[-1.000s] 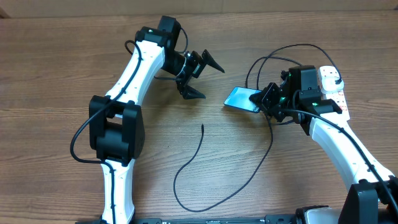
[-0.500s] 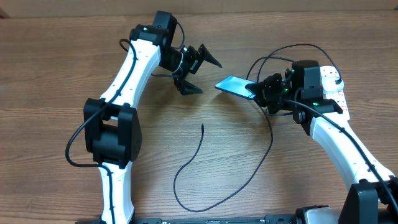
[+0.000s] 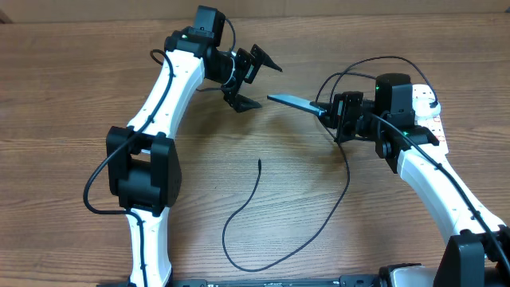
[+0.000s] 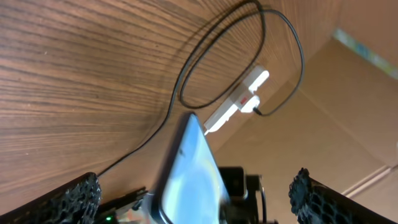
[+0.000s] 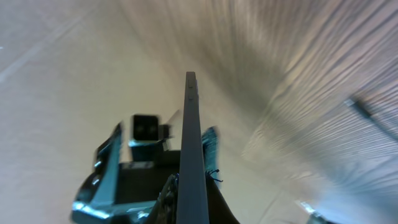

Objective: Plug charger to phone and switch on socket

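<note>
**A:** Where is the phone?

**B:** The phone (image 3: pixel 296 103) is up off the desk (image 3: pixel 72 72), out between the two grippers. It is turned so the overhead view catches mostly its thin edge. The right gripper (image 3: pixel 328 112) has one end of it, jaws clamped tight on the frame. The other end points toward the left gripper (image 3: pixel 256 82).

**A:** Is the screen lit?

**B:** The left wrist view shows a pale blue face, rather blurred.

**A:** And the charger?

**B:** The charger (image 3: pixel 347 182) lies loose on the desk. Its small tip rests on the wood nearer the robot's base than the phone, well apart from it and touching nothing. From the tip the black cable swings round in a wide loop, then runs up under the right gripper toward the socket (image 3: pixel 426 102).

**A:** Where does the socket sit?

**B:** It is the white strip on the desk at the far right, partly hidden by the right arm (image 3: pixel 430 183). I cannot tell how its switches are set.

**A:** What about the left gripper?

**B:** It hangs above the desk near the phone's free end. Its jaws are spread wide, holding nothing and not touching the phone.
</note>
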You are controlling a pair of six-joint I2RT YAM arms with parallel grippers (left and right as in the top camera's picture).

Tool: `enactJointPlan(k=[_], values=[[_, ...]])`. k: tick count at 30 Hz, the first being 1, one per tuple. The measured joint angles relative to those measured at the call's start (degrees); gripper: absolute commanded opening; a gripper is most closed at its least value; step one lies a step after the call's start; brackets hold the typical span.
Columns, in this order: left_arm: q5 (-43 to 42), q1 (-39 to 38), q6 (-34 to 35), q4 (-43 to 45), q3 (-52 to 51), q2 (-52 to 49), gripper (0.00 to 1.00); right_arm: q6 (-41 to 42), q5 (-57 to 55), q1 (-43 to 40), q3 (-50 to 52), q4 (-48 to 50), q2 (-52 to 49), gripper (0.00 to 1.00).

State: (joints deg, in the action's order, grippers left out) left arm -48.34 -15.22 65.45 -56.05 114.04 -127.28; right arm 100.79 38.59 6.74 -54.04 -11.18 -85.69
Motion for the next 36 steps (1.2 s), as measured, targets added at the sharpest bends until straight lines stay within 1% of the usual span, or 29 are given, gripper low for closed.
enactJointPlan(k=[3, 7, 14, 20, 36], values=[[0.9, -1.2, 3.1, 1.0, 0.0, 0.0, 0.99, 3.1, 0.3, 0.0, 0.0, 2.5, 0.0, 0.04], [1.7, -2.6, 6.3, 3.0, 0.0, 0.0, 0.99, 5.2, 0.4, 0.0, 0.0, 4.1, 0.0, 0.04], [3.0, -4.1, 11.0, 3.9, 0.0, 0.0, 1.00, 8.2, 0.6, 0.0, 0.0, 4.3, 0.0, 0.04], [3.6, -4.7, 12.4, 4.4, 0.0, 0.0, 1.00, 10.6, 0.6, 0.0, 0.0, 4.4, 0.0, 0.04], [8.6, -8.8, 14.6, 5.8, 0.0, 0.0, 1.00, 11.5, -0.4, 0.4, 0.0, 4.5, 0.0, 0.04]])
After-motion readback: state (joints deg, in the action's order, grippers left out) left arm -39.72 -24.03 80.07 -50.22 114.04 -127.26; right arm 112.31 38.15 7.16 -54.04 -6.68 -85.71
